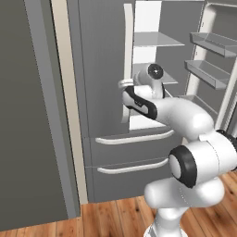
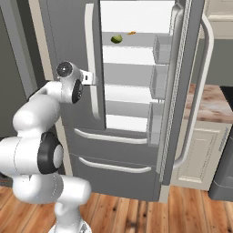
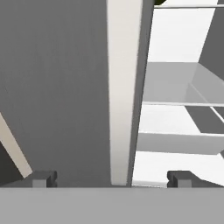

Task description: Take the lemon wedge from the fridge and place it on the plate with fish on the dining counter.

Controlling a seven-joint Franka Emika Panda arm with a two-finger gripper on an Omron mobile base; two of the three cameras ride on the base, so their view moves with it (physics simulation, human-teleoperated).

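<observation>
In the left base view, the fridge (image 1: 106,69) is seen with its right door swung wide, so that the white shelves (image 1: 155,39) and the door bins (image 1: 210,69) are exposed. The left door is shut, and its long white handle (image 1: 128,55) stands at the edge of the opening. The arm is raised from the lower right with its wrist brought close to that handle, presumably as a staging pose before the interior is entered.

In the right base view, the lemon wedge (image 2: 117,39) is found on an upper shelf, well above the level of the wrist, with a small orange item (image 2: 132,32) lying near it. The gripper (image 2: 91,80) is held just beside the left door's handle (image 2: 93,63), outside the compartment. The open right door (image 2: 182,91) is seen edge-on, and a strip of the dining counter (image 2: 207,102) is visible behind it. The wedge is judged not yet reached: the hand must be lifted and carried to the right into the opening.

In the hand view, the two fingertips (image 3: 43,178) are seen set wide apart at the bottom, with nothing held between them. The white handle (image 3: 124,87) is framed between them but farther off, and the lit shelves (image 3: 175,83) are seen to its right. A collision with that handle is judged the main risk.
</observation>
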